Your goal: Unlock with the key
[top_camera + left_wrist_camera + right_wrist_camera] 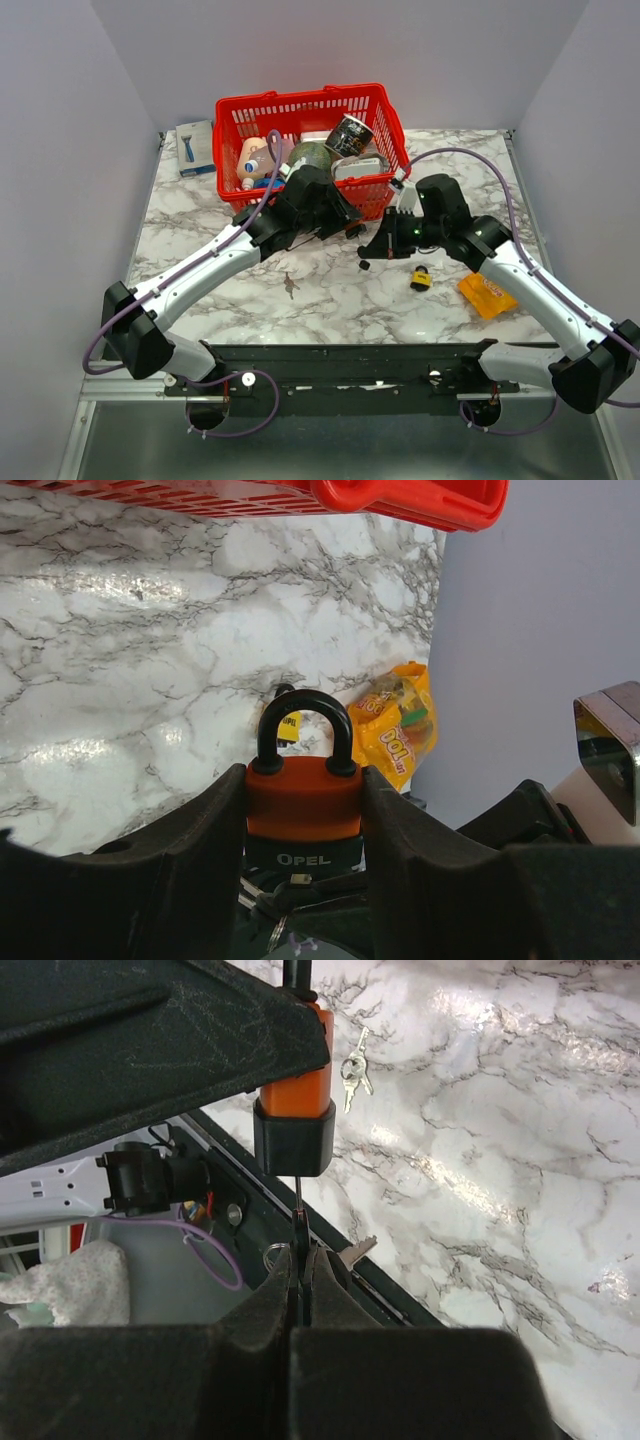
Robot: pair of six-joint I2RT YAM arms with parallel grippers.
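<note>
The orange padlock (297, 1110) is clamped by its sides in the left gripper (303, 810) and is held above the marble table (330, 300), just in front of the near wall of the red basket (300, 100). A key (300, 1205) is pinched tight in the right gripper (300, 1285), its blade reaching the lock's underside. Open marble is left toward the arms, where a loose pair of keys (289, 286) lies, and a yellow padlock (421, 277) and an orange snack packet (487, 295) are set to the right, near the grey side wall (580, 100).
</note>
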